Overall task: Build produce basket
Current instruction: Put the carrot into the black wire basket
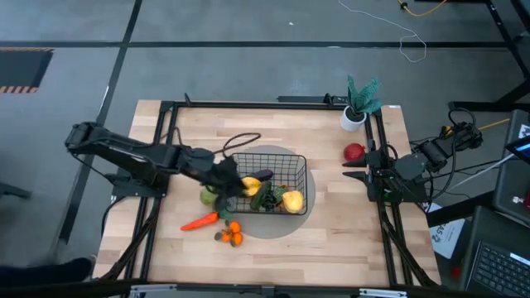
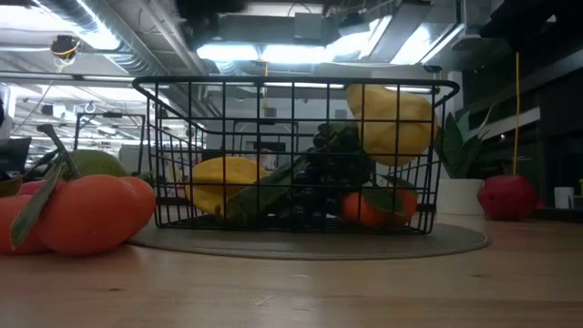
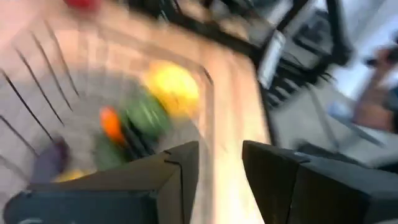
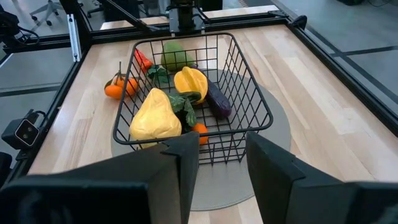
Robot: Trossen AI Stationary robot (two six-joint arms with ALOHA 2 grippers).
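The black wire basket (image 1: 301, 177) stands on a grey round mat (image 1: 273, 225). It holds two yellow pieces (image 4: 155, 118) (image 4: 189, 81), a dark eggplant (image 4: 217, 102), dark grapes (image 2: 332, 164) and a small orange (image 4: 199, 129). A green pear (image 1: 207, 196), an orange carrot (image 1: 200, 221) and small oranges (image 1: 231, 234) lie on the table by the basket's left and near side. A red apple (image 1: 354, 152) lies at the right. My left gripper (image 3: 221, 168) is open and empty over the basket's left rim. My right gripper (image 4: 222, 155) is open and empty at the table's right edge, facing the basket.
A teal potted plant (image 1: 360, 103) in a white pot stands at the far right corner. A black cable (image 1: 240, 141) loops in the air from my left arm. Bare wood lies near and far of the mat.
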